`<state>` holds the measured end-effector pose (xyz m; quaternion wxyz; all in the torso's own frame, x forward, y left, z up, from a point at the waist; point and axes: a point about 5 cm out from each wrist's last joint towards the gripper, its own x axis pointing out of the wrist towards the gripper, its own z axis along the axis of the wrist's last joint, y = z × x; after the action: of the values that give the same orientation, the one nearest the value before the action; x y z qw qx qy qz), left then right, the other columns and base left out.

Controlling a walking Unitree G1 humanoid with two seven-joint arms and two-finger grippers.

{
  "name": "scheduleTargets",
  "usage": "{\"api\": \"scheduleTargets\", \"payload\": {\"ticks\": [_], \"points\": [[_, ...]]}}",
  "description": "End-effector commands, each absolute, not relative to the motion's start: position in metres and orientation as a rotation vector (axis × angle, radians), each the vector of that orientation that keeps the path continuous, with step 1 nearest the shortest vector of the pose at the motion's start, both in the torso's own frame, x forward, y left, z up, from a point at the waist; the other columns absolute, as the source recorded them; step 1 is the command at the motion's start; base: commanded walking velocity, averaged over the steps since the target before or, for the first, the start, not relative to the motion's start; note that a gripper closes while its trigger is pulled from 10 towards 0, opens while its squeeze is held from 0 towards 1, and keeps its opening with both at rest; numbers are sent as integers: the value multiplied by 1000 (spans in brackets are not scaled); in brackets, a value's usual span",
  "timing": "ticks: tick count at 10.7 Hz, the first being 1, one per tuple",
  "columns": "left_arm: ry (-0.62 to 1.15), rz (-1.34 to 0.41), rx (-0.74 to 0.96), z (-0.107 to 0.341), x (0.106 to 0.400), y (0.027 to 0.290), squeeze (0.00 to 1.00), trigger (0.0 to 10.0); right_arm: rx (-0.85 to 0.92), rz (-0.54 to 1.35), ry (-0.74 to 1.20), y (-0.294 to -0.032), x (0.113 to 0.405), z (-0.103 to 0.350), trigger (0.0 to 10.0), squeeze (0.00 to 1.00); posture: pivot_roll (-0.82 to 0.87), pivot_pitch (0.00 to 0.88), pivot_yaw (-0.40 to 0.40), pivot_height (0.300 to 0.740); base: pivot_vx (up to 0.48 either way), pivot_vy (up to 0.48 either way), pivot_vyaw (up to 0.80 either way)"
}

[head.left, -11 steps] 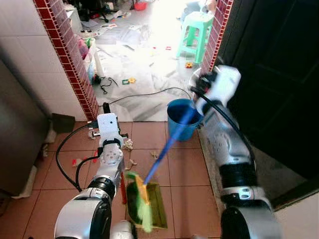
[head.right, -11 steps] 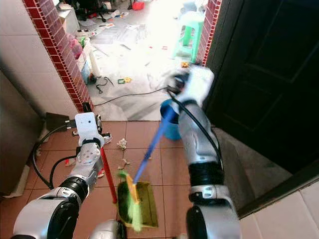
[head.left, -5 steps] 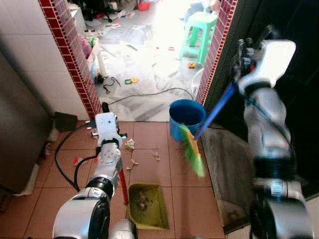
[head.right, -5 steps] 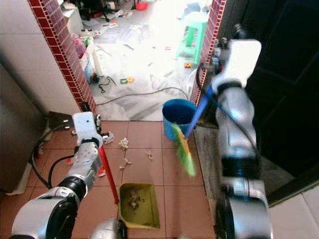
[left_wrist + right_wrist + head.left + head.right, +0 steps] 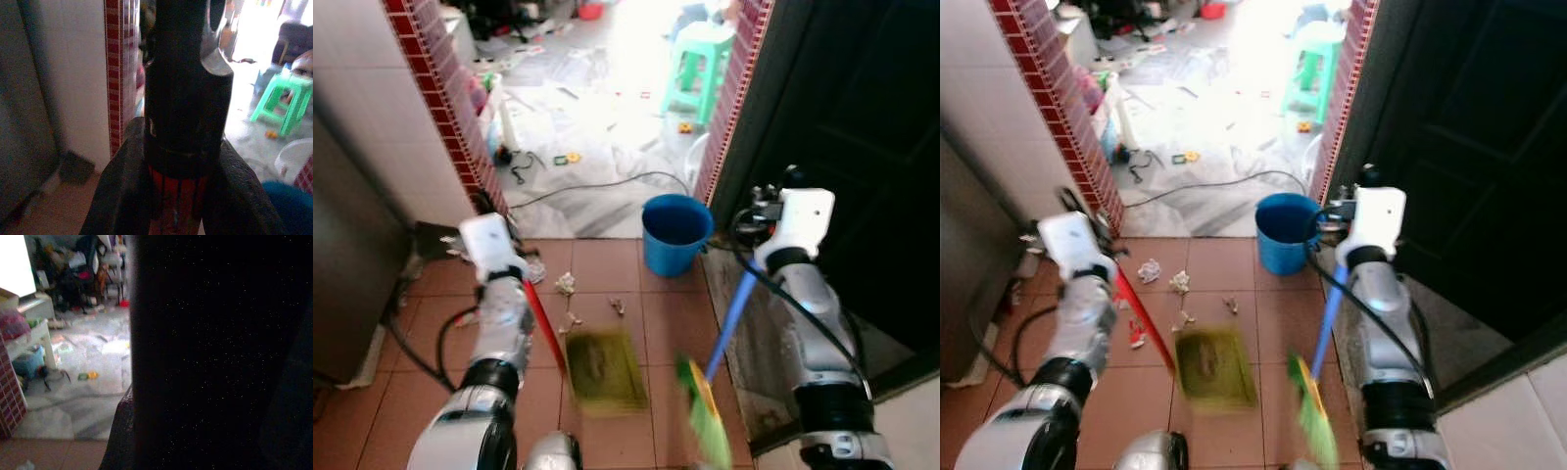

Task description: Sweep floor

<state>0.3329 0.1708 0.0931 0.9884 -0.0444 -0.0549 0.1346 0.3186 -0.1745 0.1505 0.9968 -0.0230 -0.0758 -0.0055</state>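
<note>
**A:** While you're mid-sweep, quick status: your right gripper (image 5: 766, 209) is up by the dark door, and the blue broom handle (image 5: 734, 313) runs down from it to the green bristles (image 5: 705, 423) low over the tiles beside the doorstep. I can't tell how its fingers sit; the wrist view is too dark.

**B:** And the left?

**A:** Your left gripper (image 5: 182, 186) is pinching the red dustpan handle (image 5: 544, 323), fingers (image 5: 120, 196) pressed on both sides. The green dustpan (image 5: 605, 367) is being lifted off the floor with debris in it; scraps (image 5: 570, 286) lie just beyond, near the blue bucket (image 5: 675, 233).

**B:** Handling?

**A:** Broom looks light, with a stiff, likely slick pole and soft bristles. Hold it high for reach, firmly, since it'll swing. The pan probably tips easily; keep its handle steady.
</note>
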Motion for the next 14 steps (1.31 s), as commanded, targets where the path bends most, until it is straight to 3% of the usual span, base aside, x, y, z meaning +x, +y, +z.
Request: {"api": "scheduleTargets", "payload": {"ticks": [1,5,7,14], "points": [[-230,282,-102,124,334,179,0,10000,-67,7,-245,-167,316,167,10000,0,-85,0,40,740,0,0,0],[-428,353,-175,202,341,206,0,10000,-113,-23,-186,-174,311,148,10000,0,-81,0,36,740,0,0,0],[-502,322,-244,239,346,207,0,10000,-129,-22,-180,-174,310,145,10000,0,-84,0,41,740,139,0,0],[-565,265,-331,274,349,197,0,10000,-154,45,-169,-158,304,134,10000,0,-87,0,42,740,401,0,0]]}}
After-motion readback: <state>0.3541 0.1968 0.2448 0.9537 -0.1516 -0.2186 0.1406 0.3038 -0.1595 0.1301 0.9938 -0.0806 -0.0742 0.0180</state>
